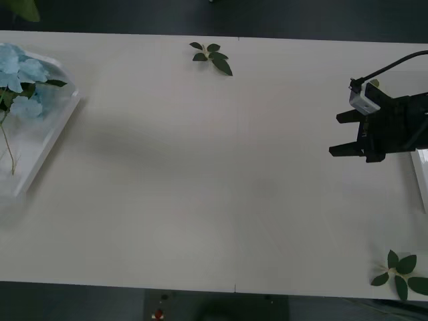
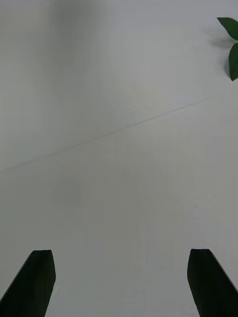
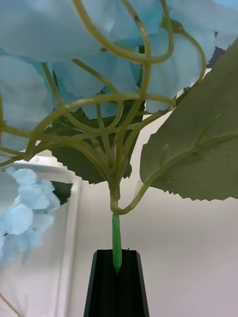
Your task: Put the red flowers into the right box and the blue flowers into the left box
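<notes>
at your far left, the left box, shallow white plastic, sits tilted at the edge of the pale matte surface, with fluffy pale-blue flowers heaped inside on thin stems. your left gripper has its black fingers pressed together on the green stem of one blue flower, its petal cluster and big serrated leaf spreading just above them; more blue blooms lie in the box beyond. a dark leaf sprig rests at the far edge mid-surface. at your right, the right gripper hovers with black tapered fingers spread wide, holding nothing. another sprig lies near the front right corner.
</notes>
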